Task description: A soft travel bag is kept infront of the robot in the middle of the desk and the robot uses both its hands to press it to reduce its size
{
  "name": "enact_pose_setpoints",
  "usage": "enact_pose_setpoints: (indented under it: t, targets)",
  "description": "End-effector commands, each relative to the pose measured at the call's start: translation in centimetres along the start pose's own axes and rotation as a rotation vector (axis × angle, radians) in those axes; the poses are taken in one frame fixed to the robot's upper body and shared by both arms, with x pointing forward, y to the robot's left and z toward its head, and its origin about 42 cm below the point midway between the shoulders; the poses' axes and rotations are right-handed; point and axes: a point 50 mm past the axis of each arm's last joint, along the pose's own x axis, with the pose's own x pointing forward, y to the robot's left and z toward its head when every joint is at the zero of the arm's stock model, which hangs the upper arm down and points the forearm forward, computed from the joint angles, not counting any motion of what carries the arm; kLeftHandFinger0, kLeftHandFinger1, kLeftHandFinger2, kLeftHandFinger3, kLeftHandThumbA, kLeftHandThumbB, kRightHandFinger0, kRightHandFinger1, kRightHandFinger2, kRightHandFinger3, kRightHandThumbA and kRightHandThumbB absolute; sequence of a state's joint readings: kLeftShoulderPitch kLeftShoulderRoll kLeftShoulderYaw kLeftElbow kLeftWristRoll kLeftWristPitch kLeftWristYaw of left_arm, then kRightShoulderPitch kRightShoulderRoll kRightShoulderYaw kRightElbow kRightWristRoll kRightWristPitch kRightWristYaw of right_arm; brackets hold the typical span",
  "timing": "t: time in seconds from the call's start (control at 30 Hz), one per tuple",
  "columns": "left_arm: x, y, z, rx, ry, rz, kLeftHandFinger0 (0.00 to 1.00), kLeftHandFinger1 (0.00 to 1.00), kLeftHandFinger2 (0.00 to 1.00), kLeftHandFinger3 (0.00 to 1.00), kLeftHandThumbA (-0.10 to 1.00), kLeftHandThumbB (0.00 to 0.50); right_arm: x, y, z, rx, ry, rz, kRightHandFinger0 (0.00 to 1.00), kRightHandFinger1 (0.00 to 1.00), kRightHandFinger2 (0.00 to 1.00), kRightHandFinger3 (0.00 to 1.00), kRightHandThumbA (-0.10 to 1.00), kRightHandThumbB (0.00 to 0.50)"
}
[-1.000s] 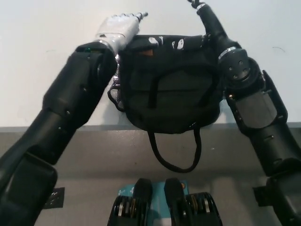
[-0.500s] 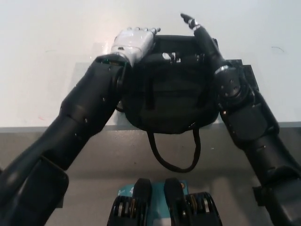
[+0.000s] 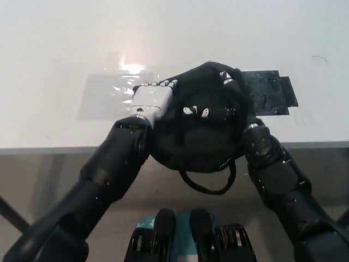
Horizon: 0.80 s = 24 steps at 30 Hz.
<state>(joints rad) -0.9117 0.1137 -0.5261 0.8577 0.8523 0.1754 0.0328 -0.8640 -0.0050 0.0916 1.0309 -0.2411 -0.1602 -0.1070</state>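
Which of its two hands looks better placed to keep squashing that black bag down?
Probably neither alone. The white left hand lies flat against the bag's left side, plainly visible. The right hand is black against the black bag, so its contact is hard to judge. If forced, the left.

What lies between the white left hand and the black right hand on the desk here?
In the head view, only the black travel bag, bunched into a rounded lump, lies between the left hand and the right hand; both press against its sides.
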Motion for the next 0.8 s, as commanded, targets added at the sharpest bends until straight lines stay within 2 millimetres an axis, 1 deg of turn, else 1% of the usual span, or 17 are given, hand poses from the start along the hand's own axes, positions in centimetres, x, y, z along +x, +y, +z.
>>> enact_pose_setpoints:
  t: [0.0, 0.03, 0.07, 0.1, 0.17, 0.23, 0.27, 0.3, 0.33, 0.43, 0.5, 0.63, 0.73, 0.77]
  targets:
    - [-1.5, -5.1, -0.9, -0.086, 0.030, -0.053, 1.00, 1.00, 1.00, 1.00, 1.00, 0.038, -2.0, 2.4, -3.9, 0.051, 0.075, 0.002, 1.00, 1.00, 1.00, 1.00, 1.00, 0.297]
    - [-1.7, -5.7, -0.9, -0.088, 0.034, -0.056, 1.00, 1.00, 1.00, 1.00, 1.00, 0.037, -2.1, 2.6, -4.1, 0.043, 0.080, 0.003, 1.00, 1.00, 1.00, 1.00, 1.00, 0.292]
    - [-2.2, -7.1, -1.0, -0.108, 0.040, -0.061, 1.00, 1.00, 1.00, 1.00, 1.00, 0.034, -2.5, 3.0, -4.7, 0.046, 0.084, 0.004, 1.00, 1.00, 1.00, 1.00, 1.00, 0.297]
    - [-2.5, -7.8, -1.0, -0.118, 0.043, -0.063, 1.00, 1.00, 1.00, 1.00, 1.00, 0.032, -2.6, 3.2, -5.0, 0.052, 0.084, 0.001, 1.00, 1.00, 1.00, 1.00, 1.00, 0.297]
    - [-3.3, -10.0, -1.1, -0.131, 0.057, -0.089, 1.00, 1.00, 1.00, 1.00, 1.00, 0.036, -3.1, 3.6, -5.7, 0.063, 0.089, 0.001, 1.00, 1.00, 1.00, 1.00, 1.00, 0.318]
    - [-3.7, -11.1, -1.2, -0.133, 0.060, -0.097, 1.00, 1.00, 1.00, 1.00, 1.00, 0.040, -3.3, 3.8, -6.0, 0.074, 0.092, 0.001, 1.00, 1.00, 1.00, 1.00, 1.00, 0.322]
    - [-4.4, -12.5, -1.3, -0.127, 0.060, -0.111, 1.00, 1.00, 1.00, 1.00, 1.00, 0.053, -3.6, 4.0, -6.4, 0.088, 0.092, 0.000, 1.00, 1.00, 1.00, 1.00, 1.00, 0.320]
    - [-4.8, -13.3, -1.4, -0.121, 0.065, -0.129, 1.00, 1.00, 1.00, 1.00, 1.00, 0.055, -3.8, 4.1, -6.6, 0.096, 0.099, 0.002, 1.00, 1.00, 1.00, 1.00, 1.00, 0.320]
    - [-5.1, -13.9, -1.6, -0.115, 0.072, -0.145, 1.00, 1.00, 1.00, 1.00, 1.00, 0.059, -3.9, 4.2, -6.6, 0.102, 0.096, 0.002, 1.00, 1.00, 1.00, 1.00, 1.00, 0.306]
    - [-5.5, -14.8, -1.7, -0.091, 0.080, -0.166, 1.00, 1.00, 1.00, 1.00, 1.00, 0.059, -4.1, 4.4, -7.1, 0.118, 0.105, 0.002, 1.00, 1.00, 1.00, 1.00, 1.00, 0.315]
    - [-5.5, -15.0, -1.9, -0.098, 0.084, -0.165, 1.00, 1.00, 1.00, 1.00, 1.00, 0.056, -4.2, 4.5, -7.2, 0.125, 0.107, 0.000, 1.00, 1.00, 1.00, 1.00, 1.00, 0.327]
    - [-5.0, -14.3, -2.2, -0.092, 0.079, -0.158, 1.00, 1.00, 1.00, 1.00, 1.00, 0.060, -3.9, 4.5, -7.0, 0.118, 0.104, 0.000, 1.00, 1.00, 1.00, 1.00, 1.00, 0.328]
    - [-4.2, -12.8, -2.8, -0.071, 0.060, -0.126, 1.00, 1.00, 1.00, 1.00, 1.00, 0.062, -3.2, 3.9, -6.0, 0.090, 0.080, -0.007, 1.00, 1.00, 1.00, 1.00, 1.00, 0.304]
    - [-3.8, -12.0, -2.9, -0.066, 0.058, -0.113, 1.00, 1.00, 1.00, 1.00, 1.00, 0.063, -2.7, 3.5, -5.5, 0.076, 0.073, -0.015, 1.00, 1.00, 1.00, 1.00, 1.00, 0.307]
